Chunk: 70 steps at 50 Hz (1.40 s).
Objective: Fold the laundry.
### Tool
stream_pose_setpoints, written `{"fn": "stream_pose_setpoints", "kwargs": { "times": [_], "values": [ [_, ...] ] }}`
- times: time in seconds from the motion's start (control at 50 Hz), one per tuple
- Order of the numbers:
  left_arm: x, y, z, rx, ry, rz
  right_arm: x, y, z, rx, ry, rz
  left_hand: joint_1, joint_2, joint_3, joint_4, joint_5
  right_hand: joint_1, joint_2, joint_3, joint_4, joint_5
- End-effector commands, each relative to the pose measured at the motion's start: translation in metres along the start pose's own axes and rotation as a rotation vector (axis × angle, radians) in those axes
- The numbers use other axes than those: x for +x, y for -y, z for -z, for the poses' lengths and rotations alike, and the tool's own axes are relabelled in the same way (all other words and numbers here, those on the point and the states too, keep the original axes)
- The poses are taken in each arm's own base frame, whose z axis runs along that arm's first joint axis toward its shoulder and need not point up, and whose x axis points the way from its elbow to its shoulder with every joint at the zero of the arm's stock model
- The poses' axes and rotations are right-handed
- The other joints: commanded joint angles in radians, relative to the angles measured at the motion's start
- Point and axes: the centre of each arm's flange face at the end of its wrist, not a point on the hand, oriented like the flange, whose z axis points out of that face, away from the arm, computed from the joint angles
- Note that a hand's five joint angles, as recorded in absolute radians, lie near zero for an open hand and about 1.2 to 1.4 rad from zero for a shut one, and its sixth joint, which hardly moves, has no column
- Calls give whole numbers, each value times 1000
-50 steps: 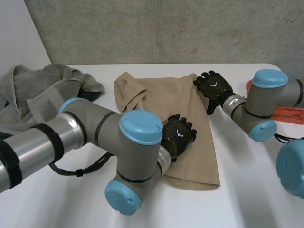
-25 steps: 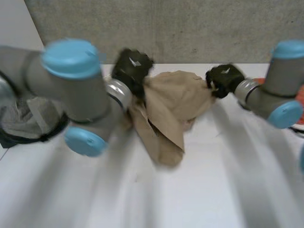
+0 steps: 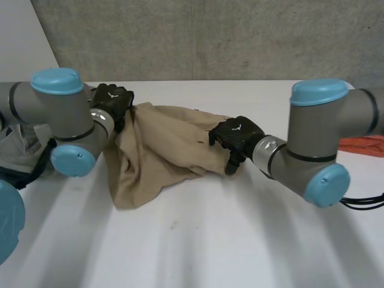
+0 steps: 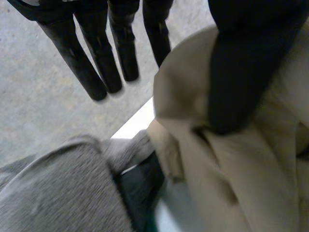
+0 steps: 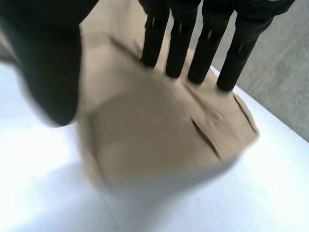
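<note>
A tan cloth (image 3: pixel 162 150) lies bunched and creased on the white table (image 3: pixel 240 240), stretched between my two hands. My left hand (image 3: pixel 111 101) is at its far left corner. In the left wrist view that hand's fingers (image 4: pixel 77 53) are straight and clear of the tan cloth (image 4: pixel 251 183), while the thumb rests against a raised fold. My right hand (image 3: pixel 237 133) is at the cloth's right end. There its straight fingers (image 5: pixel 178 43) reach over the tan cloth (image 5: pixel 154 130), with the thumb spread apart to the side.
A grey towel (image 3: pixel 13 147) lies heaped at the table's left behind my left arm, and it sits close beside the tan cloth (image 4: pixel 53 193). An orange cloth (image 3: pixel 363 145) lies at the right edge. A concrete wall stands behind the table.
A second ago the cloth lay flat under both hands. They gripped and lifted it, swung it left, and now it lies bunched with both hands' fingers straightened.
</note>
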Motion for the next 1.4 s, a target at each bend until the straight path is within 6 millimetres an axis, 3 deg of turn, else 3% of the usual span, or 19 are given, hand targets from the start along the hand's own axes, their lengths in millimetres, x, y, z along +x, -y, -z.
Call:
{"fn": "stream_pose_setpoints", "kwargs": {
  "times": [0.02,0.1,0.18,0.3,0.38,0.46,0.66,0.82,0.9,0.96,1.06,1.1,1.2,1.24,1.28,1.3,1.36,1.38,1.4],
  "values": [
    [-27,45,36,58,48,27,31,23,16,-4,-170,-34,-156,-148,-160,-152,-159,-143,-153,-164,-168,-151],
    [-39,65,70,95,59,63,43,32,36,-6,-229,-87,-200,-193,-204,-196,-203,-194,-203,-214,-218,-201],
    [-32,64,102,60,22,65,39,25,53,-74,-231,-71,-209,-202,-213,-205,-212,-247,-256,-267,-271,-254],
    [-9,35,133,-48,-54,56,15,12,61,-166,-187,-43,-127,-120,-131,-123,-130,-249,-259,-270,-274,-257],
    [18,9,146,-109,-147,44,-6,-2,54,-202,-166,-54,-103,-96,-107,-99,-106,-252,-261,-273,-277,-260],
    [39,-10,141,-113,-189,19,-18,-14,38,-197,-176,-70,-218,-210,-221,-213,-220,-252,-261,-273,-277,-260],
    [46,-43,110,-114,-140,-134,-34,-28,-10,-91,-226,-26,-209,-202,-213,-205,-212,-226,-235,-246,-251,-233],
    [54,-57,104,-137,-158,-190,-33,-30,-35,-27,-265,34,-112,-105,-116,-108,-115,76,67,56,51,69],
    [55,-65,99,-157,-161,-209,-32,-33,-42,-28,-268,67,-69,-61,-72,-64,-71,349,339,328,324,341],
    [54,-66,98,-161,-160,-210,-30,-33,-44,-26,-274,78,93,100,89,97,90,876,867,856,851,869],
    [55,-63,98,-145,-172,-184,-20,-22,-40,3,-293,76,813,821,810,818,811,905,896,884,880,897],
    [56,-62,98,-140,-180,-173,-16,-16,-37,12,-303,72,924,931,920,928,921,905,896,884,880,897],
    [49,-48,99,-140,-182,-116,7,9,-17,36,-344,61,924,931,920,928,921,905,896,884,880,897],
    [29,-26,101,-109,-146,-57,20,27,0,54,-350,57,924,931,920,928,921,905,896,884,880,897],
    [10,1,107,-52,-114,-10,27,40,11,78,-349,57,924,931,920,928,921,905,896,884,880,897],
    [-8,28,115,16,-82,39,35,56,23,115,-351,57,924,931,920,928,921,905,896,884,880,897],
    [-38,71,133,130,-29,117,46,79,40,186,-359,57,924,931,920,928,921,905,896,884,880,897],
    [-57,97,146,208,5,164,54,96,52,237,-373,56,924,931,920,928,921,905,896,884,880,897],
    [-66,109,152,248,24,186,57,104,58,264,-381,55,924,931,920,928,921,905,896,884,880,897]
  ]
}}
